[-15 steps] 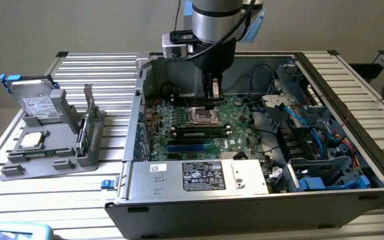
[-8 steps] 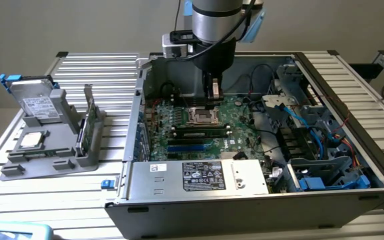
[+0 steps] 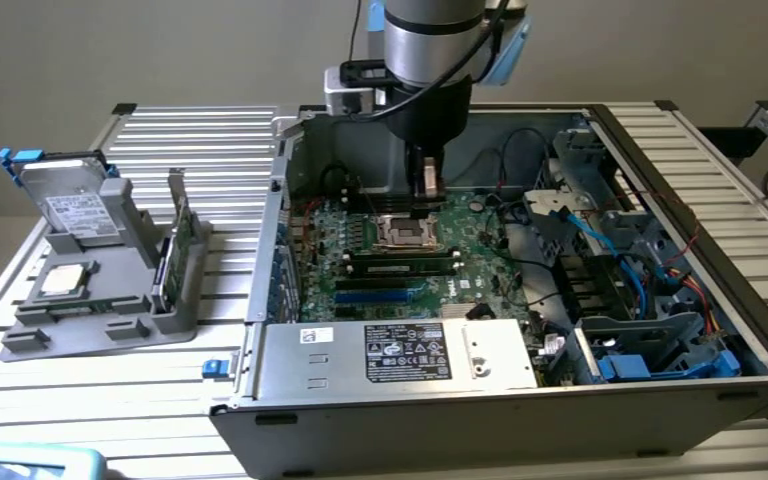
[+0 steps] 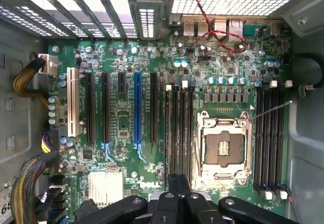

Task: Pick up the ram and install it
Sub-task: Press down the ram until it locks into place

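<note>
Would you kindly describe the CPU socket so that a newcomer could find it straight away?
Look into the open computer case at the green motherboard. There, between two banks of long black slots, sits the CPU socket: the one square, silver-framed part among them.

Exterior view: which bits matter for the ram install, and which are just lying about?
Job:
- ram, in the motherboard beside the socket
- pincer, shut, over the socket

Lying about:
- hard drive
- CPU
- green card
- the grey holder they sit on, outside the case
</note>
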`<action>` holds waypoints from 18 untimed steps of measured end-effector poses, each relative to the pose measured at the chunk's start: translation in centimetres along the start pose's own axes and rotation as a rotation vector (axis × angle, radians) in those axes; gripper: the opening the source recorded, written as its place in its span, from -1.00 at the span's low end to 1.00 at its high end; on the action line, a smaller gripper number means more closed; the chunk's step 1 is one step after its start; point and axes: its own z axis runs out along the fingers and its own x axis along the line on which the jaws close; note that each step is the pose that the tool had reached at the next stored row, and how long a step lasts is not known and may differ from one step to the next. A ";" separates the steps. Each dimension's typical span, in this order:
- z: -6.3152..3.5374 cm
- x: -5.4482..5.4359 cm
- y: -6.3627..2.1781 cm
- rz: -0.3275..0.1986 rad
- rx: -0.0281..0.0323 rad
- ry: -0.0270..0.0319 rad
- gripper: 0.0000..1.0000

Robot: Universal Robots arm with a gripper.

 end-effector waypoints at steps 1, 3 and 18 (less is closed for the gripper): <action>0.00 0.0 0.00 0.017 0.0010 0.0008 -0.79; 0.01 0.0 0.00 0.053 0.0028 0.0024 -0.79; 0.05 0.0 0.00 0.318 0.0170 0.0144 -0.79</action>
